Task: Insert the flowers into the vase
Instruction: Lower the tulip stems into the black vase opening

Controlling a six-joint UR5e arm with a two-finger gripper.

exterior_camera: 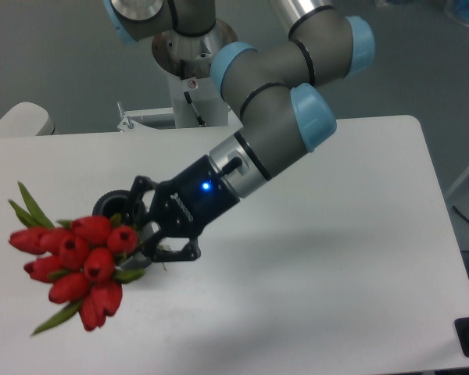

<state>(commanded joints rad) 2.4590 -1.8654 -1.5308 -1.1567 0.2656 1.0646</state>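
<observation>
My claw [144, 248] is clamped on the flowers [76, 262], gripping the bunch at the stems just behind the buds; the stems themselves are mostly hidden by my fingers, so I can't tell how far they stick out past the grip. The bunch hangs off to the left of my claw, lifted clear of the table [359, 258], red buds bunched together w/ heads pointing left and down toward the front-left corner, a couple of green leaves poking up and left, another leaf trailing down below the buds. The vase [112, 205] stands upright on the left part of the table, roughly midway between back and front edges, but it's mostly covered by my claw and the flowers; only a bit of its dark rim and mouth shows just above the buds and left of my wrist. What little I can see of the mouth looks dark; can't tell if anything is inside, and no stem visibly enters it. The flowers sit in front of and slightly left of the vase in this view, not in it. My arm [273, 133] reaches down from the back of the table, forearm slanting toward the left, w/ a small blue light lit on the wrist section just behind the claw.
</observation>
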